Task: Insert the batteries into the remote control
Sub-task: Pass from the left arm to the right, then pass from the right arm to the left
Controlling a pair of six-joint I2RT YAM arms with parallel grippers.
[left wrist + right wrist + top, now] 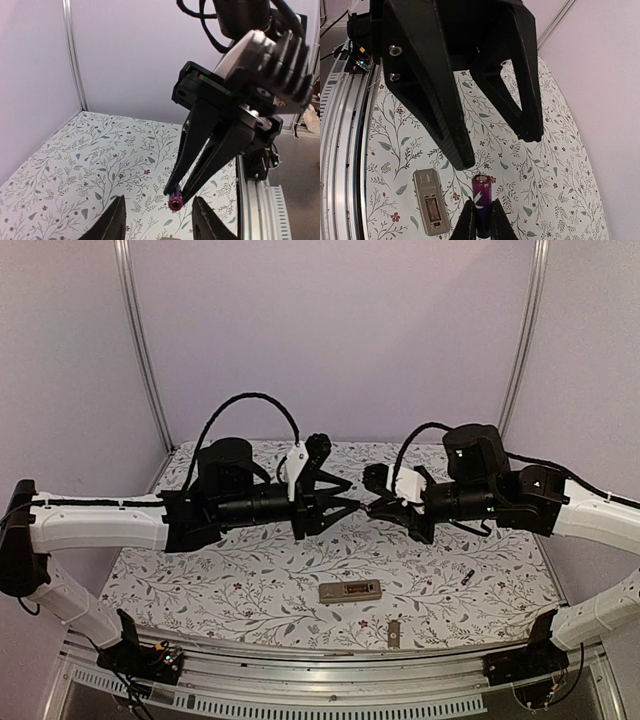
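Right gripper (175, 192): jaws drawn together on a battery (481, 192), pinched near one end. In the right wrist view the cell stands between the two fingers at the bottom centre of the frame, purple-sleeved, metal cap upward. In the left wrist view the same cell shows a magenta end at the tips of the right fingers, in the lower centre of the frame.

Left gripper (355, 494): fingers spread apart, nothing clamped. In the overhead view it faces the right gripper tip to tip at mid-frame, above the table (200, 580). In the right wrist view its two black fingers fill the upper half of the frame, and the held cell sits just below the gap between them, not touched by either.

Remote control (350, 591): lying flat on the floral cloth, lower centre of the overhead view, below the two grippers. The right wrist view shows it at lower left, back side up, with the battery bay open.

Small flat grey cover (394, 633): on the cloth, just below and right of the remote, apart from it.

Second battery (467, 576): a tiny dark item right of the remote, probably the other cell; too small to confirm.
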